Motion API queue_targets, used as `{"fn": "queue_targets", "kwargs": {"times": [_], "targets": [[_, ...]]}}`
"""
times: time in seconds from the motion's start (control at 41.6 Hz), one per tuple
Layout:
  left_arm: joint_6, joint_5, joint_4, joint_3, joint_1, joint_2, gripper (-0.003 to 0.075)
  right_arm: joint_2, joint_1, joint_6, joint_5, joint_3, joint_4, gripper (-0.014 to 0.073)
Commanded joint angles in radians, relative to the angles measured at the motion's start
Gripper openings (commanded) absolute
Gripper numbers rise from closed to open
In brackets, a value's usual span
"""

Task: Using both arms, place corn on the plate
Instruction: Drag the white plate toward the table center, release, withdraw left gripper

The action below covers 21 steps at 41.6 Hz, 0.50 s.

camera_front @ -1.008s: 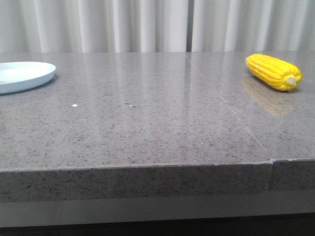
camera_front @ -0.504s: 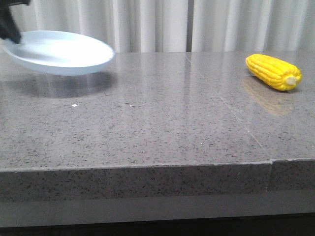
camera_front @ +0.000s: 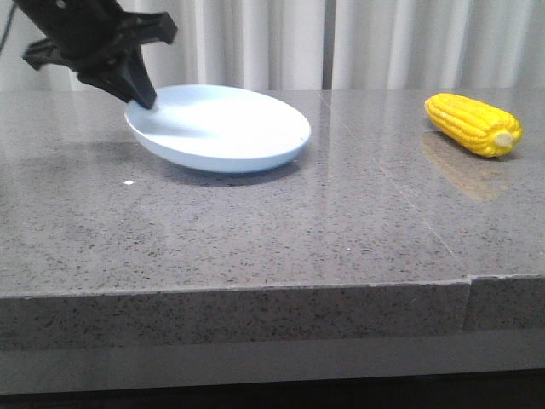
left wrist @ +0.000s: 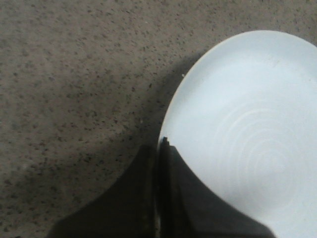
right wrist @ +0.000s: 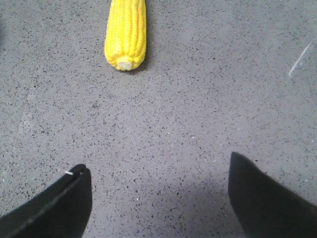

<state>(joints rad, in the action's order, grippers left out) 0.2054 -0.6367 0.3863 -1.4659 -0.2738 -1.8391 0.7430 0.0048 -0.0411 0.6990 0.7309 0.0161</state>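
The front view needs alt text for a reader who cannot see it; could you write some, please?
The left pincer grips the rim of the pale plate over the grey table. The corn lies far right, untouched.

The plate (left wrist: 247, 134) and corn (right wrist: 126, 33) are whole in the front view.

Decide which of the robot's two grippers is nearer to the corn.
Right. The right gripper hangs open with the corn lying a short way ahead of its fingers. The left gripper is across the table, shut on the plate rim.
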Motion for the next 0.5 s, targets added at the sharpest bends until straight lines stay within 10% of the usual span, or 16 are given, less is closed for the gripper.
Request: {"fn": "queue_targets", "kwargs": {"times": [0.0, 0.168, 0.48], "targets": [[0.0, 0.055, 0.027, -0.032, -0.014, 0.03, -0.002, 0.001, -0.003, 0.006, -0.059, 0.032, 0.002, 0.0594], [-0.002, 0.012, 0.037, -0.032, -0.014, 0.022, 0.001, 0.001, -0.003, 0.006, -0.059, 0.032, 0.002, 0.0594], [-0.002, -0.002, -0.034, -0.032, -0.014, 0.068, 0.0424, 0.001, -0.003, 0.006, -0.059, 0.032, 0.002, 0.0594]]}}
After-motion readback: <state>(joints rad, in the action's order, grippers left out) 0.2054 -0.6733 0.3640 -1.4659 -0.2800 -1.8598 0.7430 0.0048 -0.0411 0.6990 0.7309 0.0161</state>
